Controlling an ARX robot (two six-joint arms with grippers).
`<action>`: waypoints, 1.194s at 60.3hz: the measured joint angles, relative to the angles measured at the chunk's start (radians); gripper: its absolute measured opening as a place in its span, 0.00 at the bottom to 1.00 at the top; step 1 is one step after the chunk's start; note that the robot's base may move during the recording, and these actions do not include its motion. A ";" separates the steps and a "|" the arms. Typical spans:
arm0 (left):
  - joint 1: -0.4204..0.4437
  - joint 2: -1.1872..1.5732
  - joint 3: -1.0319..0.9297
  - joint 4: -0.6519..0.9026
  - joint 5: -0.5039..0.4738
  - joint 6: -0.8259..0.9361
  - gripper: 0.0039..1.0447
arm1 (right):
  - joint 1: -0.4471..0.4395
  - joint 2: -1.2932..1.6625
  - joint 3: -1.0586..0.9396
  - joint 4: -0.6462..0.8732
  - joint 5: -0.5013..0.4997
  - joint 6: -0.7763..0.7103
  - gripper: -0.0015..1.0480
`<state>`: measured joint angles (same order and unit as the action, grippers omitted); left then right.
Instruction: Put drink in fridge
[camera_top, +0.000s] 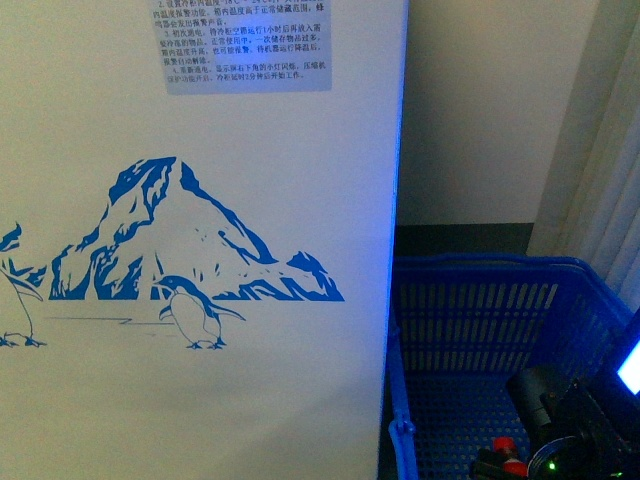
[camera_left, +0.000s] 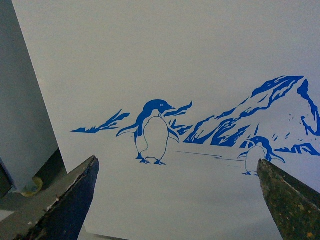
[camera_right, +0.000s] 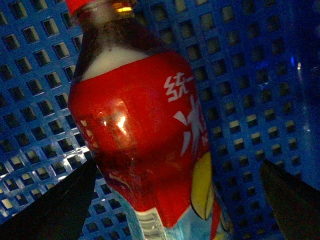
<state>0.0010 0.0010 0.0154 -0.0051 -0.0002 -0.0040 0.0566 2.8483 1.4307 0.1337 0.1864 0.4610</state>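
The fridge (camera_top: 200, 240) fills the left of the front view, a white wall with the blue penguin-and-mountain picture; its top and lids are out of view. The left wrist view shows the same white wall (camera_left: 165, 60) close ahead. My left gripper (camera_left: 177, 200) is open and empty in front of it. The drink (camera_right: 142, 135), a bottle with a red cap and red label, lies in the blue mesh basket. My right gripper (camera_right: 177, 200) is open with its jaws on either side of the bottle, not closed on it. In the front view only the red cap (camera_top: 508, 458) and part of the red label show beside my right arm.
The blue plastic mesh shopping basket (camera_top: 480, 310) stands on the floor right of the fridge; its mesh (camera_right: 250, 75) surrounds the bottle. My right arm's dark wrist (camera_top: 575, 430) reaches into it. A pale wall and curtain stand behind the basket.
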 joint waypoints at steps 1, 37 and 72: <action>0.000 0.000 0.000 0.000 0.000 0.000 0.92 | 0.000 0.005 0.005 -0.001 0.000 0.000 0.93; 0.000 0.000 0.000 0.000 0.000 0.000 0.92 | 0.010 0.170 0.177 -0.050 -0.019 -0.033 0.93; 0.000 0.000 0.000 0.000 0.000 0.000 0.92 | 0.027 0.119 0.080 0.001 -0.058 -0.031 0.38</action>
<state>0.0010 0.0010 0.0154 -0.0051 -0.0002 -0.0040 0.0834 2.9669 1.5112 0.1349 0.1287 0.4301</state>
